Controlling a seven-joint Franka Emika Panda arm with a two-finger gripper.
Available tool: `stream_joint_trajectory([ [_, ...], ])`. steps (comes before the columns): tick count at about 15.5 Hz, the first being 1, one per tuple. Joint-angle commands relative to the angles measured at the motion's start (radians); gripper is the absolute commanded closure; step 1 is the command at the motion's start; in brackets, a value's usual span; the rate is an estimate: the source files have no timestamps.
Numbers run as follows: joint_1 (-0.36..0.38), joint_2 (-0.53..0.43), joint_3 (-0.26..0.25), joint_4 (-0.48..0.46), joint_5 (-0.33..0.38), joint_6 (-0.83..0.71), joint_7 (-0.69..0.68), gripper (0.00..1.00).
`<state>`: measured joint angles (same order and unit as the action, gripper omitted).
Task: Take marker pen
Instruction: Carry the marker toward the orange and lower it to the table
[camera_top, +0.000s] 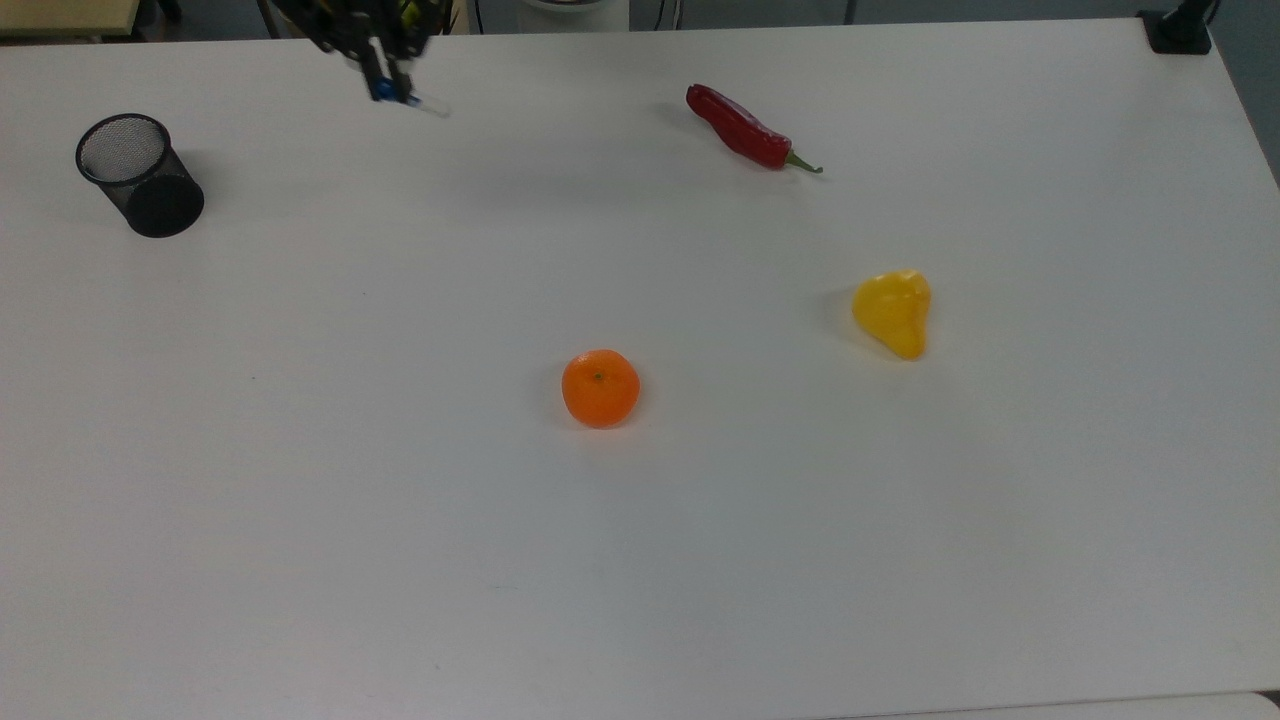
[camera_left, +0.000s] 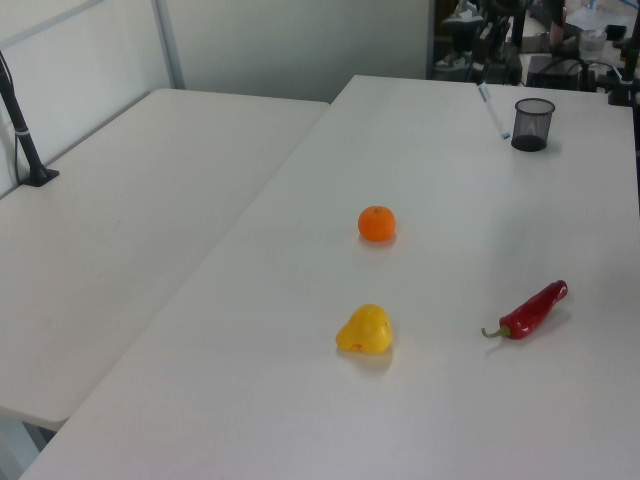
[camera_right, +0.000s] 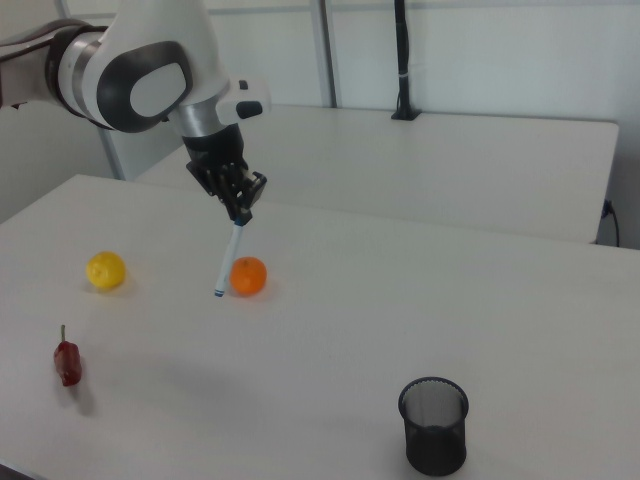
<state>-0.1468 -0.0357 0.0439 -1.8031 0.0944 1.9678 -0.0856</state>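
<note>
My gripper (camera_right: 241, 211) is shut on the blue-capped top of the marker pen (camera_right: 228, 259). The pen hangs tilted in the air above the table, its small blue tip lowest. In the top view the gripper (camera_top: 384, 80) is near the table's far edge, right of the black mesh cup (camera_top: 140, 176), and the marker pen (camera_top: 412, 100) points down to the top view's right. In the left view the marker pen (camera_left: 492, 110) slants just left of the cup (camera_left: 532, 124).
An orange (camera_top: 600, 388) lies mid-table, a yellow pear-shaped fruit (camera_top: 892, 312) to the top view's right, and a red chili (camera_top: 745, 128) near the far edge. A second white table (camera_left: 130, 220) adjoins on the left view's left. The cup (camera_right: 433, 425) stands upright.
</note>
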Motion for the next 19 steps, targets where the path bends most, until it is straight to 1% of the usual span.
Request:
stream_joint_trajectory([
  [1, 0.074, 0.057, 0.016, -0.002, 0.022, -0.007, 0.076, 1.00],
  [4, 0.128, 0.120, 0.027, -0.001, 0.022, 0.006, 0.119, 1.00],
  [7, 0.133, 0.167, 0.070, -0.004, 0.018, 0.012, 0.121, 0.99],
  [11, 0.167, 0.246, 0.073, -0.005, 0.015, 0.112, 0.138, 0.98],
  [14, 0.194, 0.296, 0.073, -0.005, -0.004, 0.176, 0.173, 0.97],
  [18, 0.213, 0.358, 0.073, -0.007, -0.015, 0.241, 0.178, 0.97],
  [19, 0.216, 0.368, 0.073, -0.007, -0.016, 0.258, 0.178, 0.95],
])
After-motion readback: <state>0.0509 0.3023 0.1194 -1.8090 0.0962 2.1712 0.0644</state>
